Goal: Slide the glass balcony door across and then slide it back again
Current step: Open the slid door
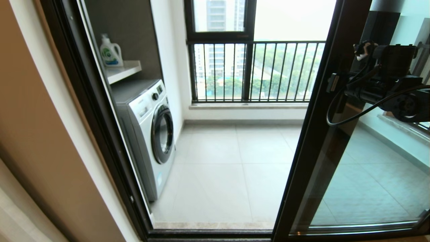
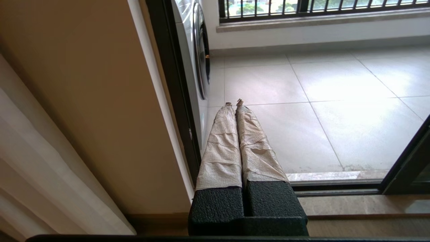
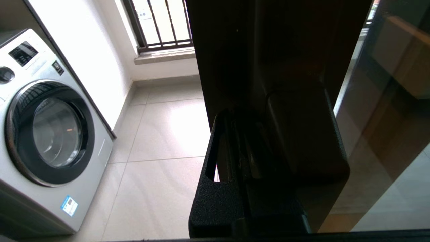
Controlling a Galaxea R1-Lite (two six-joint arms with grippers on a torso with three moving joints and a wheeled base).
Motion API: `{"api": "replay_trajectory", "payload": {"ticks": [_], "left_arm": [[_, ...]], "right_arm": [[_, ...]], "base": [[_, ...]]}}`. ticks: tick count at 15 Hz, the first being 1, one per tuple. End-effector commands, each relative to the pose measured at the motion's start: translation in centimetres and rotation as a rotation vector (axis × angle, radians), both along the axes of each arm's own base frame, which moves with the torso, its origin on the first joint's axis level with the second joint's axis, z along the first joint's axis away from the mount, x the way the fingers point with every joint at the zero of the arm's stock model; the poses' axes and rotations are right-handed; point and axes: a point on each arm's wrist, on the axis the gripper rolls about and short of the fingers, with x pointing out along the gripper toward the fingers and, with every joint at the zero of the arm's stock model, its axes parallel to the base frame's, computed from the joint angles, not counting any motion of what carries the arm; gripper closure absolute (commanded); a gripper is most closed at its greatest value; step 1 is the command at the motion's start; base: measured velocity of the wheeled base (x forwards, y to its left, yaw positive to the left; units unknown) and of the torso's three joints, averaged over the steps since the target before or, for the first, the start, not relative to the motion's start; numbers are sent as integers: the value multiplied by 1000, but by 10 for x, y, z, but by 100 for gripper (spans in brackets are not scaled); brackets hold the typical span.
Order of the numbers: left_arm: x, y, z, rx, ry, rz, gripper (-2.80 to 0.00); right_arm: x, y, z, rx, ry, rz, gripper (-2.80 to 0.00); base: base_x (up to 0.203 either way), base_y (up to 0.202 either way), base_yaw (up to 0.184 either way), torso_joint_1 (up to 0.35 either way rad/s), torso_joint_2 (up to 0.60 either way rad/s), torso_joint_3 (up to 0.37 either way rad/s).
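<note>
The right gripper presses against the dark upright of the glass balcony door, jaws apparently straddling the frame edge to push it — doorway open beside it. The left gripper, fingers together, hangs idle near the washing machine.

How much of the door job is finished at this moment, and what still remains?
The glass door stands on the right, with the doorway open to the washing machine, but the first slide across is still under way. In hand: the right tool is pressed against the door's dark upright. Its grip cannot be seen. The left tool is shut and idle, low by the left frame. Left: finishing this slide, then sliding the door back.
</note>
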Motion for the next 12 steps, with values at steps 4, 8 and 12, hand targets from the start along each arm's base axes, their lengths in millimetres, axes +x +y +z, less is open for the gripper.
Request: {"api": "replay_trajectory", "payload": {"ticks": [4, 8, 12], "left_arm": [[0, 0, 0, 2, 2, 0, 0], [0, 0, 0, 1, 2, -1, 0], [0, 0, 0, 1, 2, 1, 0]], "right_arm": [[-1, -9, 2, 0, -8, -23, 0], [-2, -17, 4, -4, -28, -37, 0], [-4, -28, 4, -6, -31, -51, 0]], "base": [[0, 0, 0, 0, 0, 0], [0, 0, 0, 0, 0, 0], [0, 0, 0, 0, 0, 0]]}}
